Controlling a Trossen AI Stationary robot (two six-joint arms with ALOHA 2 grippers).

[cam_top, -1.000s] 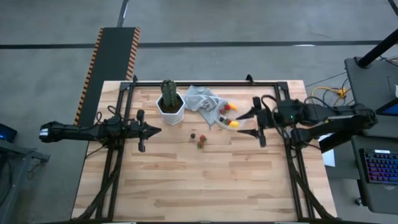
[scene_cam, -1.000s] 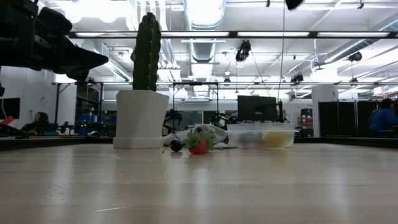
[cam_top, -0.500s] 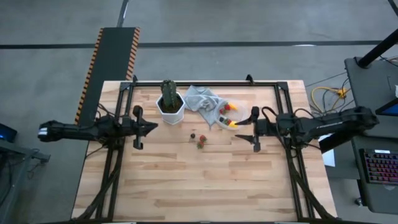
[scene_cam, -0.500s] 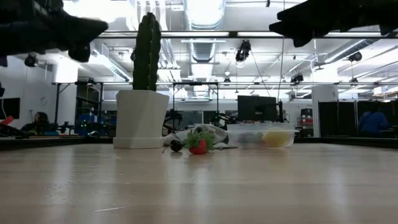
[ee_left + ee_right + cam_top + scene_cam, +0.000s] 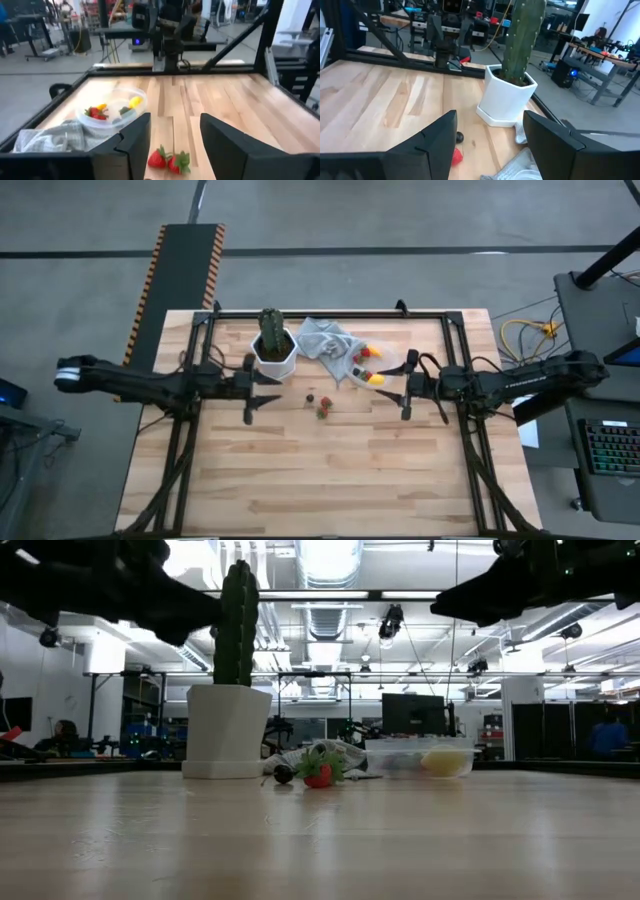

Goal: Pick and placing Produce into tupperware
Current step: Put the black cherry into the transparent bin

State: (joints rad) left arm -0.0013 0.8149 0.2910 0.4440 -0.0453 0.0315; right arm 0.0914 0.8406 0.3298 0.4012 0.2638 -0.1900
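— Produce [image 5: 322, 408] loose at five o'clock from the cactus [image 5: 271, 328]; the rest sits in the tupperware [image 5: 368, 367] at three o'clock?

— Yes; left gripper [image 5: 268, 386] just advanced and spread wide, empty, lining up a pick; right gripper [image 5: 395, 381] waits wide too.

Cactus pot [image 5: 273, 356] left of cloth [image 5: 325, 342], tupperware [image 5: 366, 367] right, two strawberries [image 5: 323, 409] in front.

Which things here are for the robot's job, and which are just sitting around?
For the job:
- tupperware, some produce already inside
- strawberries on the table
- small dark piece

Just sitting around:
- cactus in its white pot
- grey cloth
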